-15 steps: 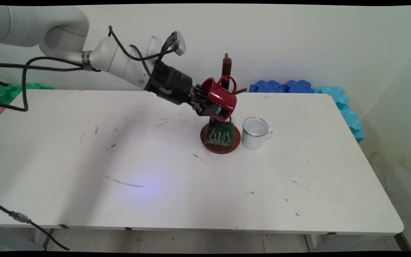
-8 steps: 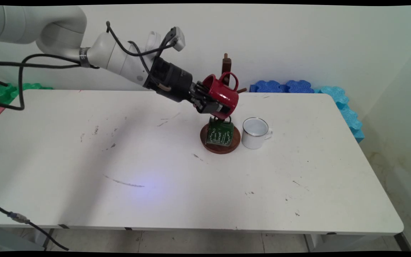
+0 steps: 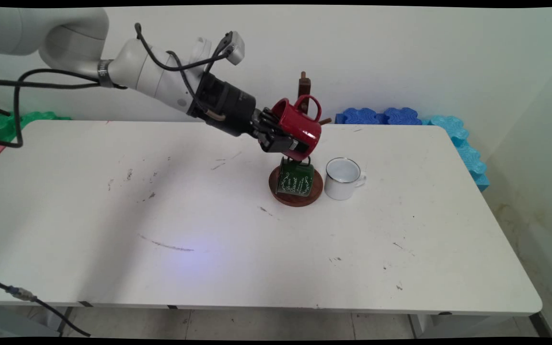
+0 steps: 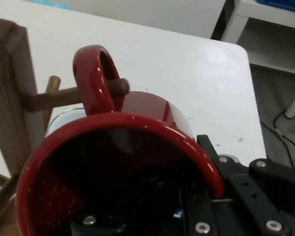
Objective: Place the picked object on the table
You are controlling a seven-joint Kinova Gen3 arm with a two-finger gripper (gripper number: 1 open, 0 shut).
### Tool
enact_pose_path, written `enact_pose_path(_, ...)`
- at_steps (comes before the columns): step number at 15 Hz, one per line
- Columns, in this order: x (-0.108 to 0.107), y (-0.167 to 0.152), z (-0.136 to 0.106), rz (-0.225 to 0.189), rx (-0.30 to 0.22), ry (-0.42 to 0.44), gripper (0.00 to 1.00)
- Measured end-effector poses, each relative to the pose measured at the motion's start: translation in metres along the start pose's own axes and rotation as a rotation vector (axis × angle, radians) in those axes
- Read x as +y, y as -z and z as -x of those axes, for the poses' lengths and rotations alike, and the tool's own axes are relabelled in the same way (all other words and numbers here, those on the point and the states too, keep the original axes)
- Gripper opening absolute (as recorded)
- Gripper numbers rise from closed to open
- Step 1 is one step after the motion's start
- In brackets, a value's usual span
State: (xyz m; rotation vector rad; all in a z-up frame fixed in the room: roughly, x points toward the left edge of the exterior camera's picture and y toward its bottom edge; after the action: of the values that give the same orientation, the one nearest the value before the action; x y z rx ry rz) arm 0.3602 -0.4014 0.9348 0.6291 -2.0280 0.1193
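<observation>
White scuffed table (image 3: 209, 230), pale wall (image 3: 424, 57), blue foam blocks (image 3: 381, 116)

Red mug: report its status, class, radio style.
Tool shut on red mug, gripping its rim. Mug handle threaded over a wooden peg of the mug tree. Green mug hangs below; white mug beside the base.

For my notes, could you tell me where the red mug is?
In the main view the red mug is held aloft by the gripper, right of centre, above the green mug.
</observation>
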Motion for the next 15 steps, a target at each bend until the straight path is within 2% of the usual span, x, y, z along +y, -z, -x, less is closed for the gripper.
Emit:
enact_pose_path(8, 0.016, 0.013, 0.006, 0.038, -0.006, -0.022, 0.0)
enact_pose_path(15, 0.018, 0.036, 0.021, 0.05, -0.029, -0.072, 0.0)
